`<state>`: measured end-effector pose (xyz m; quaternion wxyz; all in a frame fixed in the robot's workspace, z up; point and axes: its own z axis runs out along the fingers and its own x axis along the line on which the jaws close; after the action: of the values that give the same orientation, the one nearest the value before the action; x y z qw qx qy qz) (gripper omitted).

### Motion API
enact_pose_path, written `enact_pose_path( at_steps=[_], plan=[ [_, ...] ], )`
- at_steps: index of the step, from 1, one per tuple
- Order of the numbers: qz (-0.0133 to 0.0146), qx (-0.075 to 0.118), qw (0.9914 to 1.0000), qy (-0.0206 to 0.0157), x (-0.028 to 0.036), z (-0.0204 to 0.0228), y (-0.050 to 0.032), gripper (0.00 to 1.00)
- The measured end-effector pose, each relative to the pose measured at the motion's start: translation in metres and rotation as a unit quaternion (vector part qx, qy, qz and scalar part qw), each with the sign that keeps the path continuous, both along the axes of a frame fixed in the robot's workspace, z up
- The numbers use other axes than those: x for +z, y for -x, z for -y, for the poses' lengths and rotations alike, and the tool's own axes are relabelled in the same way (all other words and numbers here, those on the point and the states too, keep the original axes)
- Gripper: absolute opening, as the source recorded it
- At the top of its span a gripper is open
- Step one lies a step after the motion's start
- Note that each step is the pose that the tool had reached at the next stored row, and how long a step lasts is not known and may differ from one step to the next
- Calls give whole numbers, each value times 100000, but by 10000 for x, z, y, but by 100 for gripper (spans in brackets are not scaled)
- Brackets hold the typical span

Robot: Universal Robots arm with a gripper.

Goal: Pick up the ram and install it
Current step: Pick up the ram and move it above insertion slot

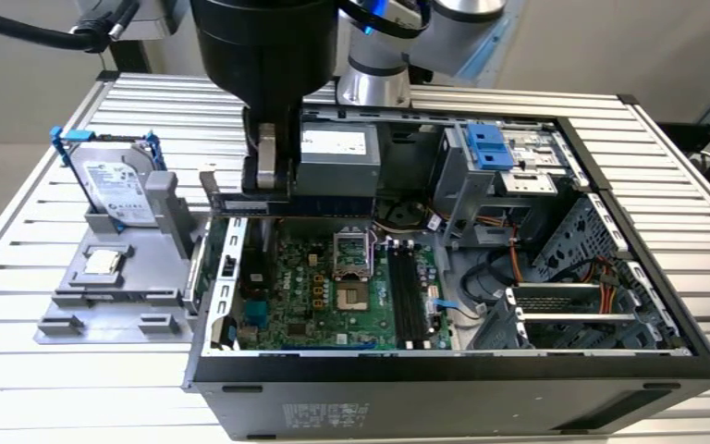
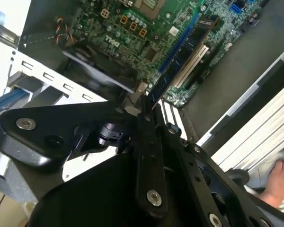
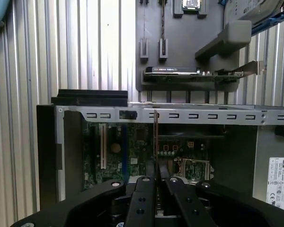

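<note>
A ribbed metal table [image 1: 651,148] carried an open computer case [image 1: 454,370] lying on its side. In the exterior view the gripper [image 1: 269,180] hung over the case's edge nearest a grey parts holder [image 1: 121,277], with its jaws closed flat on the ram [image 1: 318,203]. The stick ran level and reached out from the jaws above the motherboard [image 1: 330,296], well apart from the memory slots [image 1: 407,287] below; holding it edge-down probably served to present its contact edge to a slot. In the second wrist view the jaws met tightly at the gripper [image 2: 146,111], and the ram [image 2: 177,61] projected straight ahead of them over the board, pinched partway along between the pads. A person's hand [image 2: 279,182] rested on the table off to one side. In the first wrist view the ram [image 3: 155,137] appeared edge-on as a thin line rising from between the narrowly set jaws of the gripper [image 3: 157,170], crossing the case's perforated rail [image 3: 203,115].
</note>
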<state>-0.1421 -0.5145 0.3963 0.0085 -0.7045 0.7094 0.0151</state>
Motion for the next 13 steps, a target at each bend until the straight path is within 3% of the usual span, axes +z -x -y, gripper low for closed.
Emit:
enact_pose_path(
  at_steps=[13],
  plan=[
    [0,-1,100000,1,0,0,-391,0]
  ],
)
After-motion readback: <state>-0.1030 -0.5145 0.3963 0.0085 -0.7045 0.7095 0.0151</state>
